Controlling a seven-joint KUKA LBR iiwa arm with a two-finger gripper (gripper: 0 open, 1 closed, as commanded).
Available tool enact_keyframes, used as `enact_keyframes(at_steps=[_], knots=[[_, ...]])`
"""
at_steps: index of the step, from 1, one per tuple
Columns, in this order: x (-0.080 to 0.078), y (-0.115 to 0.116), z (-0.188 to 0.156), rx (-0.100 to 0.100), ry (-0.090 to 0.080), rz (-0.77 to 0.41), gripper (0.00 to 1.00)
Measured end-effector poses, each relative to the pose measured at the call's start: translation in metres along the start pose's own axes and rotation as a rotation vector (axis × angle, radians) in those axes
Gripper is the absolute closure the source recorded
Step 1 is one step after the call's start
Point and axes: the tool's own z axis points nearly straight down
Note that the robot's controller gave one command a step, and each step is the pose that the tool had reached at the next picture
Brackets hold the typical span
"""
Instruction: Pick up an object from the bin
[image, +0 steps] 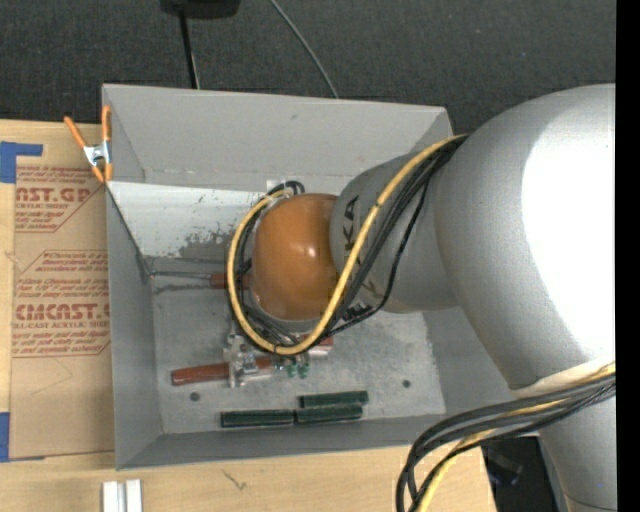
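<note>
The arm (520, 230) reaches in from the right, its orange cover (292, 258) hanging over the middle of the grey bin (130, 330). The pincer (243, 367) sits low at the floor, toward the near left. I cannot tell how far it is open, or whether it grips anything. Its metal tip is across a slim reddish-brown stick (200, 375), which lies flat and nearly level, stretching left and right from the tip. Just nearer the front wall lies a dark green bar (258, 419), and at its right end, set slightly farther back, a second green bar (331, 403).
</note>
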Motion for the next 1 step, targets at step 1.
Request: enact_keyframes(at_steps=[1], knots=[[0.0028,-0.0007,-0.0161,0.005,0.016,0.000,1.00]])
